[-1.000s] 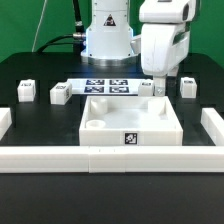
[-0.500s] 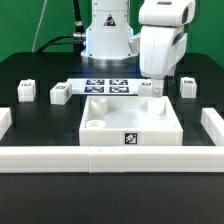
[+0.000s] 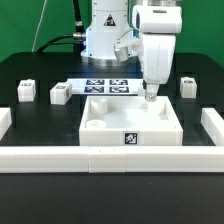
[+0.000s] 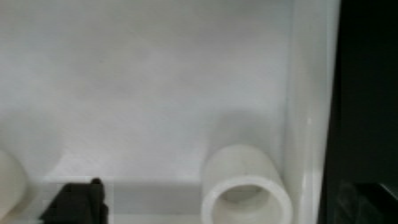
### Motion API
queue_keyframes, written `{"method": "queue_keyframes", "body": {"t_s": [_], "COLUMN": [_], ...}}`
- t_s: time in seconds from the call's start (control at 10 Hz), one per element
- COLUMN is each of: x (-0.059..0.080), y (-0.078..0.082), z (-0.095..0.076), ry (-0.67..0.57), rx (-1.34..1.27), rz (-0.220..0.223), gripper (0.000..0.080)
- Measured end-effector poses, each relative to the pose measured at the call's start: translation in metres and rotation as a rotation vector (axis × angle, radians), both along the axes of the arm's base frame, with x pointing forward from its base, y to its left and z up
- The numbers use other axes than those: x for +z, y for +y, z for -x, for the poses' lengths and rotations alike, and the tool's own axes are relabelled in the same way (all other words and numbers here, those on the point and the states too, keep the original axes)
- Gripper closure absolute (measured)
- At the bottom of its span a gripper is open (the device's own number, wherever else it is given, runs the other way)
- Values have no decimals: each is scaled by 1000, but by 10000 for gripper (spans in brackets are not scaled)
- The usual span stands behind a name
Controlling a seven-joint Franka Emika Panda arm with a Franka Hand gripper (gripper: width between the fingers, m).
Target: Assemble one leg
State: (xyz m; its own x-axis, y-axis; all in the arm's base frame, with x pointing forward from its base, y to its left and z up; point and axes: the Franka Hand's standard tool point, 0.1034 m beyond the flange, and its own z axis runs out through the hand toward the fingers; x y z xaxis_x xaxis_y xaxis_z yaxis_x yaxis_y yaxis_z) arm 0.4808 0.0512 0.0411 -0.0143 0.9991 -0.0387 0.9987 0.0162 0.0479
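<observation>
My gripper (image 3: 150,94) hangs low over the back right corner of the large white tray (image 3: 130,125). In the wrist view two black fingertips show. The tray's round corner hole (image 4: 246,188) lies between the spread jaws, and nothing is held between them. Small white legs stand on the black table: two at the exterior view's left (image 3: 25,92) (image 3: 60,95) and one at its right (image 3: 187,88). None touches the gripper. Another leg stands behind the gripper, partly hidden.
The marker board (image 3: 105,85) lies behind the tray, in front of the robot base (image 3: 105,40). Long white rails run along the front (image 3: 110,158), the left (image 3: 5,122) and the right (image 3: 212,125) of the table.
The gripper has moved a little toward the exterior view's left and come down over the tray's back right corner. The legs at the sides and the tray have not moved.
</observation>
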Motion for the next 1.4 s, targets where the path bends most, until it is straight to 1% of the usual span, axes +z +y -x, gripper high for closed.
{"method": "queue_keyframes", "body": {"t_s": [0.1, 0.2, 0.3, 0.5, 0.7, 0.9, 1.0, 1.1, 1.3, 1.4], "x": [-4, -7, -13, -25, -34, -32, -30, -31, -32, -32], "y": [-5, -12, -19, -21, -24, -24, -23, -24, -24, -24], "z": [4, 10, 21, 29, 33, 29, 27, 28, 28, 28], "ry": [10, 22, 41, 67, 84, 81, 78, 81, 82, 82], "rx": [46, 35, 20, 12, 6, -14, -28, -28, -29, -29], "rz": [11, 12, 11, 11, 11, 13, 14, 14, 14, 14], "gripper": [150, 150, 150, 150, 150, 150, 176, 176, 535, 535]}}
